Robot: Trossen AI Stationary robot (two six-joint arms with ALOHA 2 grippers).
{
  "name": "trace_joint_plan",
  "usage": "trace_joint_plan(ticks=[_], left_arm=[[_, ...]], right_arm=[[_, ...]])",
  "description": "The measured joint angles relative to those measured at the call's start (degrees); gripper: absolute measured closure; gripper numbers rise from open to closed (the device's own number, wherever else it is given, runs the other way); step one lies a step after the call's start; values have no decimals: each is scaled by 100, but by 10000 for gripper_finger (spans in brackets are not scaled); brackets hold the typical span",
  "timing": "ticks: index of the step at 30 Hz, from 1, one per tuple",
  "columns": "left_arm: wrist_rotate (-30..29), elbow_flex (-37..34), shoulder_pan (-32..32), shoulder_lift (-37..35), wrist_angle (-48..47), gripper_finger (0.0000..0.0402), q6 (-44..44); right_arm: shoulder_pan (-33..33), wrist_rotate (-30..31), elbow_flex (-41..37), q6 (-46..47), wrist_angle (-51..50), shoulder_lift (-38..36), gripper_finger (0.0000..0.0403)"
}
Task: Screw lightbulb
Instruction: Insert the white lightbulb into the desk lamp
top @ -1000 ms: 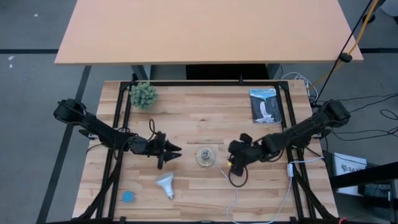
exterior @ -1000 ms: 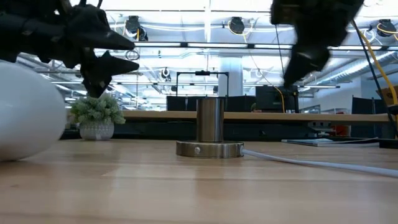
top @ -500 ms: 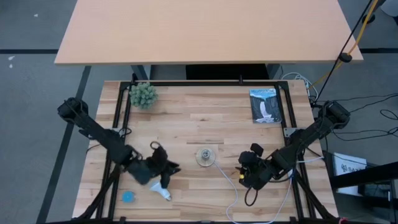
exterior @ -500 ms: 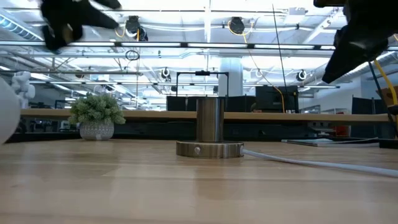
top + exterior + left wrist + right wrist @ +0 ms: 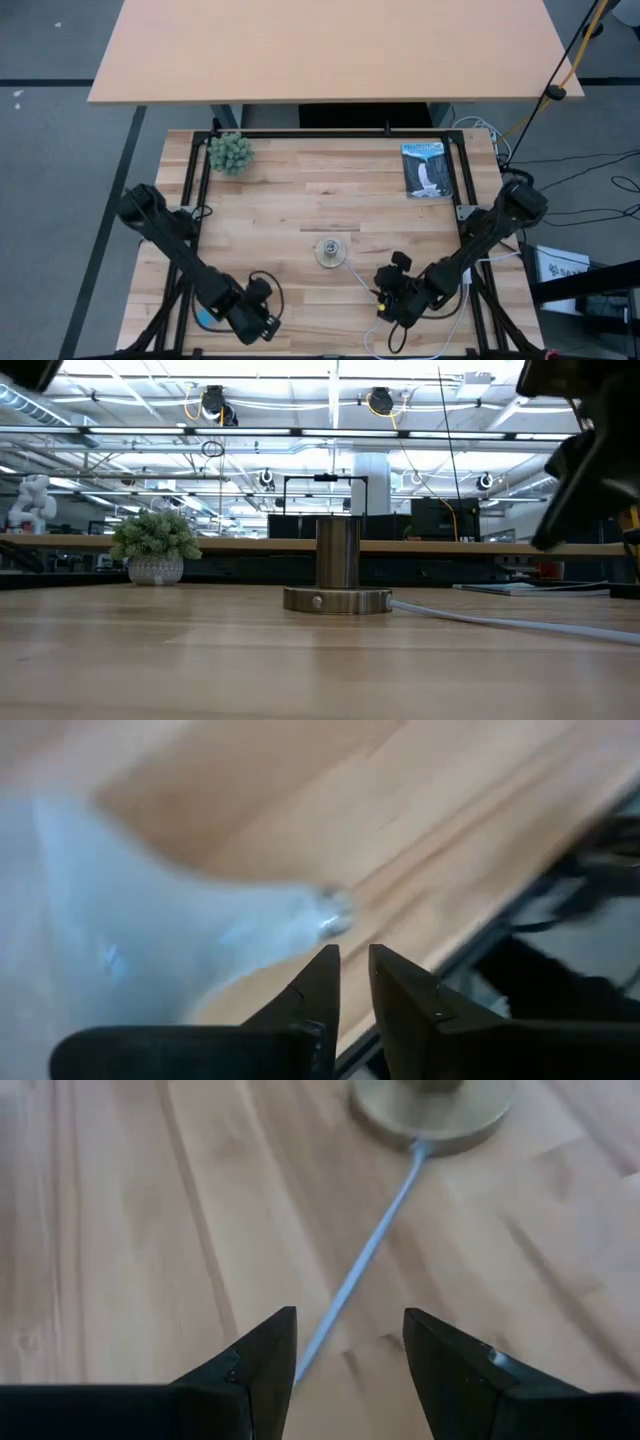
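Note:
The white lightbulb (image 5: 150,920) shows blurred in the left wrist view only. It lies on the wood near the table's near edge, with its silver base tip (image 5: 335,915) just ahead of my left fingers. In the high view my left arm hides it. My left gripper (image 5: 258,318) is at the near left, its fingers almost closed (image 5: 355,975) with nothing between them. My right gripper (image 5: 388,300) is open (image 5: 345,1345) above the white cord (image 5: 360,1270), on the near side of the metal socket (image 5: 331,250). My left gripper stands close beside the lightbulb's narrow end (image 5: 300,920), but blur keeps me from telling whether a finger touches it. The bulb is not between the fingers.
The socket (image 5: 338,570) stands upright at the table's middle, and its cord runs to the near right. A small blue disc (image 5: 204,318) lies beside my left gripper. A potted plant (image 5: 230,152) is at the far left and a booklet (image 5: 426,170) at the far right.
My left gripper has gone from beside the socket toward the table's near edge, passing over the lightbulb. The bulb has slid toward the near edge and out of the low view. My right gripper has also gone toward the near edge, away from the socket.

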Motion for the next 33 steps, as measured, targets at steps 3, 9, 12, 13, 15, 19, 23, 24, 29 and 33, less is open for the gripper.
trace_joint_plan(ticks=[3,9,12,13,15,19,23,24,29,33], left_arm=[[524,20,-7,230,-199,344,-372],[610,13,62,231,-1255,345,-446],[607,-11,195,246,-1947,345,-50],[578,-10,249,243,-2132,345,102],[367,-7,353,240,-2473,345,394],[-534,-9,566,235,-2535,345,1011],[-1787,-7,719,203,-2516,344,1659],[-1958,-9,738,190,-2492,344,1782],[-2031,-7,653,69,-2139,344,2031],[-2172,-5,473,-140,-2037,344,1073]], right_arm=[[30,-158,-4,3,328,267,227],[33,-291,-4,-18,705,607,227],[33,-286,-4,-39,753,669,227],[33,-286,-5,-67,733,675,227],[33,-243,-7,-152,751,677,227],[33,-48,-7,-206,748,677,227],[21,111,-7,-466,746,677,227],[20,156,-7,-486,746,677,227],[-18,352,-7,-630,739,677,227],[-120,356,-7,-727,741,677,227]])
